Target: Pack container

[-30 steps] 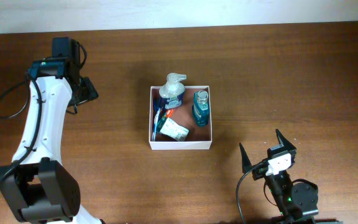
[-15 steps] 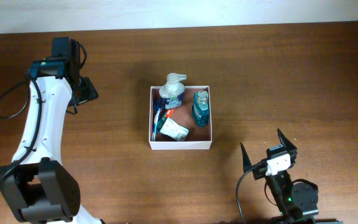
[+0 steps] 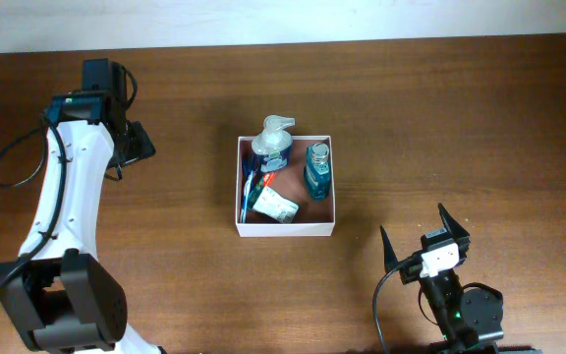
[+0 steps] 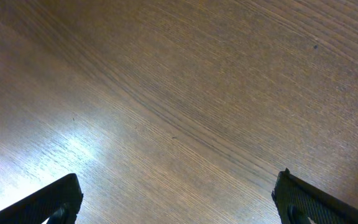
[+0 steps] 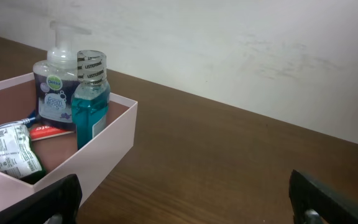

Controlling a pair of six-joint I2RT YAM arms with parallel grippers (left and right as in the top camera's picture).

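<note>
The container [image 3: 285,230], a square white box with a reddish-brown inside, stands at the middle of the table. In it are a clear pump bottle [image 3: 273,144], a teal bottle [image 3: 316,169], a white sachet [image 3: 277,206] and a red and blue tube [image 3: 253,185]. My left gripper [image 3: 132,147] is open far to the left, and its wrist view shows only bare wood between the fingers [image 4: 50,202]. Open too, my right gripper [image 3: 416,234] sits near the front edge, right of the box. From that wrist, the container [image 5: 107,146] and teal bottle [image 5: 91,106] lie ahead on the left.
A pale wall [image 5: 229,43] runs behind the table's far edge. A black cable [image 3: 13,162] loops beside the left arm. Brown wood [image 3: 460,128] surrounds the box on all sides.
</note>
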